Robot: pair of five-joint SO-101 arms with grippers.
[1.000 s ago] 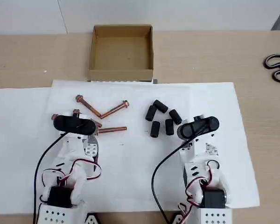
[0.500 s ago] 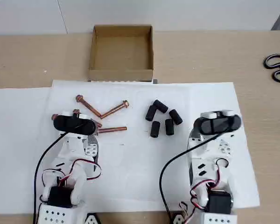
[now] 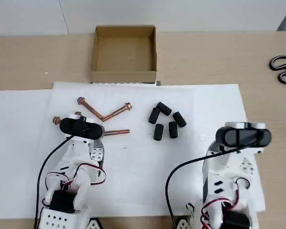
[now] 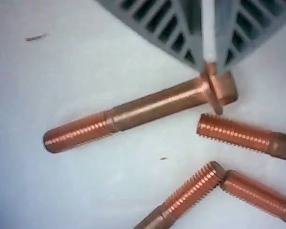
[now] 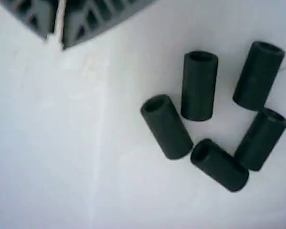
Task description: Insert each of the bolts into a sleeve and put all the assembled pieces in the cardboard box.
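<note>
I'm at the very start: nothing is assembled and no bolt or sleeve is lifted. My left gripper (image 4: 208, 61) has its jaws together, with only a thin slit between them. Its tip sits right at the head of one copper bolt (image 4: 143, 109), which lies flat on the white paper (image 3: 143, 167) with its threaded end pointing away from the gripper. As far as I can judge, it is not clamped on that bolt. The other bolts (image 3: 103, 113) lie loose just beyond it. The cardboard box (image 3: 124, 76) stands empty on the table (image 3: 205, 57), well ahead of both grippers. The five black sleeves (image 5: 199, 86) lie in a loose cluster, well off to the inner side of my right gripper (image 5: 57, 36), whose jaws are also together. Next, I judge, I must part the left jaws and close them across the bolt's shank, then bring the right gripper back over a sleeve.
</note>
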